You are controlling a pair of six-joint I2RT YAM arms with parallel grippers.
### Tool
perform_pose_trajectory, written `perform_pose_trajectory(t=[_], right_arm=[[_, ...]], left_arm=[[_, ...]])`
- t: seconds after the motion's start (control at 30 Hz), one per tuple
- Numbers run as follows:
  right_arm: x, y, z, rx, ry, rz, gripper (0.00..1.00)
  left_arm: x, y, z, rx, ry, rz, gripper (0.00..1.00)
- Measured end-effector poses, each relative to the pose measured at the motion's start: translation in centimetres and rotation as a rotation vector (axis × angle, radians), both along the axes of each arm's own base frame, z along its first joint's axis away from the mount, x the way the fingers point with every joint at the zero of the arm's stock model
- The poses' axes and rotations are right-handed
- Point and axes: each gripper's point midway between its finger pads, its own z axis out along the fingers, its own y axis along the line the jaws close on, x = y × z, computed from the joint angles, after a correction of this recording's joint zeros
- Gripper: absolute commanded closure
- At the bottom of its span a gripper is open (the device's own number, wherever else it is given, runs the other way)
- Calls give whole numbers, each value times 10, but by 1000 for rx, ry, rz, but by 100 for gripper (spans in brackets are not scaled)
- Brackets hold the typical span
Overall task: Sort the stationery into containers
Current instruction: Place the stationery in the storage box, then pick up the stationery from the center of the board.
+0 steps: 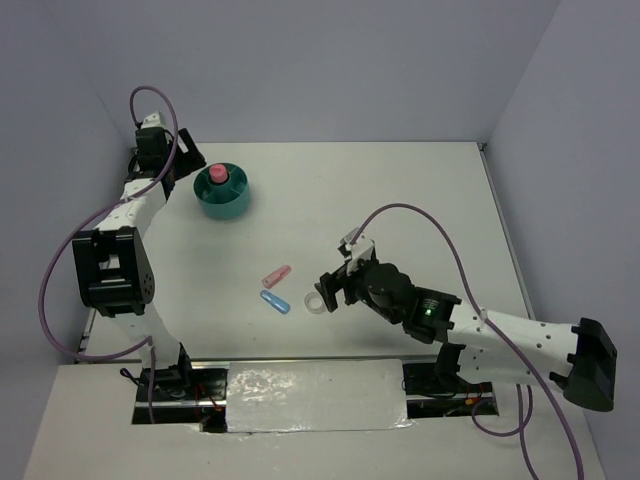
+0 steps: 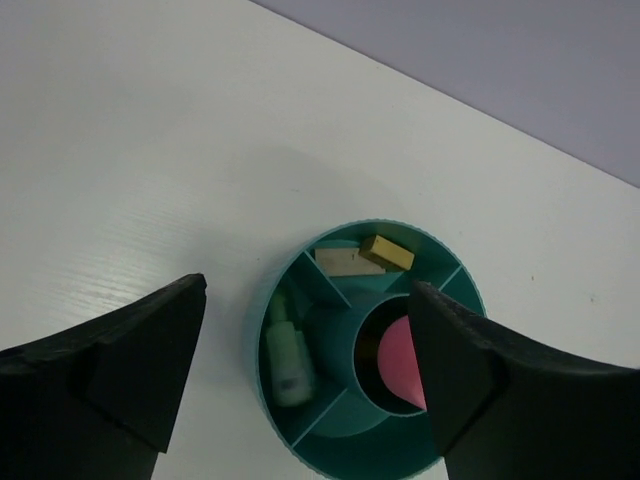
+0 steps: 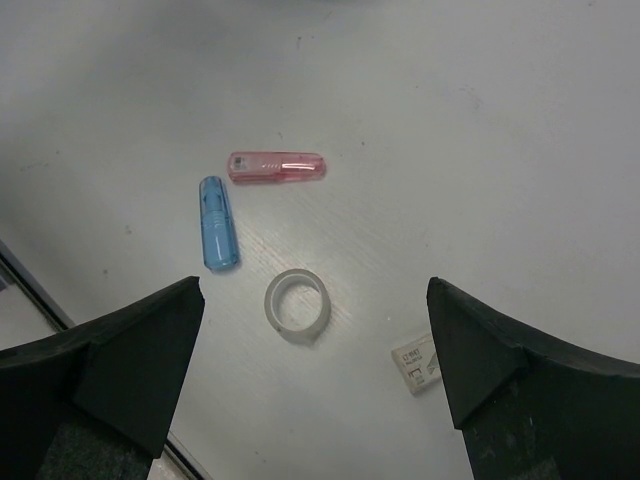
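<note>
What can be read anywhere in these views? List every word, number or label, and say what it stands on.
No text here is legible.
Small white tag on the table: dark print, too small to read.
Pink stick: pale patch near one end, too blurred to read.
Blue stick, tape ring, teal organiser: no markings visible.

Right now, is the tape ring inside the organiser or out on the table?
Out: the tape ring lies flat on the table near the blue stick, apart from the organiser.
</note>
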Motion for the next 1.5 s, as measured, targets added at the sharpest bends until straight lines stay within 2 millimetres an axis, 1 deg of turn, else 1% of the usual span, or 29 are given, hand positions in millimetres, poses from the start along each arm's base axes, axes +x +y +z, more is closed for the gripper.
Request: perform_pose_trajectory(t=[0.07, 0.13, 0.23, 0.3, 0.33, 0.4, 0.43, 0.5, 0.53, 0.6, 0.67, 0.7, 0.73, 0.8, 0.83, 0.9, 0.93, 0.97, 1.0, 1.1, 1.23, 1.27, 1.33, 1.4, 1.43, 1.5], right_arm=[[2, 8, -9, -35, 21, 11, 1], [5, 20, -20, -77, 52, 24, 1], [9, 42, -40, -142, 107, 57, 3], [10, 56, -53, -190, 149, 86, 7], [12, 64, -58, -210, 163, 95, 12], [17, 81, -68, -257, 190, 116, 19], [19, 90, -74, -278, 204, 126, 24], [23, 104, -91, -325, 235, 145, 25], [23, 109, -101, -352, 253, 153, 26], [21, 118, -121, -404, 288, 181, 26], [13, 119, -142, -466, 325, 208, 27], [8, 120, -150, -492, 341, 223, 28], [3, 120, -158, -520, 356, 237, 31], [-4, 123, -167, -557, 371, 261, 36], [-7, 126, -169, -566, 378, 270, 45], [-7, 137, -169, -566, 375, 289, 51], [-8, 143, -170, -561, 375, 297, 59], [-10, 151, -169, -554, 375, 316, 62], [-11, 155, -169, -552, 374, 327, 73], [-19, 164, -169, -551, 366, 368, 80], [-47, 179, -167, -527, 367, 484, 83], [-54, 182, -165, -510, 367, 513, 83], [-66, 182, -161, -481, 369, 554, 84], [-75, 178, -149, -453, 352, 570, 84], [-76, 177, -138, -429, 336, 572, 84], [-72, 178, -111, -371, 284, 558, 85]], left_arm=[[-2, -3, -2, -19, 12, -10, 4], [-6, -5, -3, -48, 26, -17, 2], [-19, 0, 0, -88, 62, 15, 1], [-32, 3, 12, -116, 97, 60, 1], [-39, 5, 22, -124, 107, 83, 1], [-55, 5, 44, -144, 106, 105, 1], [-65, 2, 55, -153, 103, 104, 1], [-88, -8, 73, -172, 84, 78, 1], [-101, -13, 76, -180, 81, 64, 1], [-139, -26, 74, -191, 77, 31, 1], [-173, -35, 60, -186, 93, 4, 1], [-182, -37, 55, -186, 102, 2, 1], [-201, -40, 45, -179, 120, -6, 1], [-219, -42, 36, -159, 136, -17, 1], [-224, -42, 33, -147, 140, -23, 1], [-231, -41, 27, -124, 148, -31, 1], [-233, -41, 25, -120, 152, -32, 1], [-236, -41, 22, -115, 160, -32, 1], [-238, -40, 20, -106, 165, -35, 1], [-241, -40, 17, -102, 169, -36, 1], [-248, -45, 13, -113, 165, -51, 1], [-250, -48, 12, -124, 163, -65, 1], [-257, -59, 9, -156, 159, -110, 1], [-264, -73, 8, -199, 151, -172, 1], [-267, -81, 10, -227, 143, -208, 1], [-274, -100, 16, -287, 124, -297, 1]])
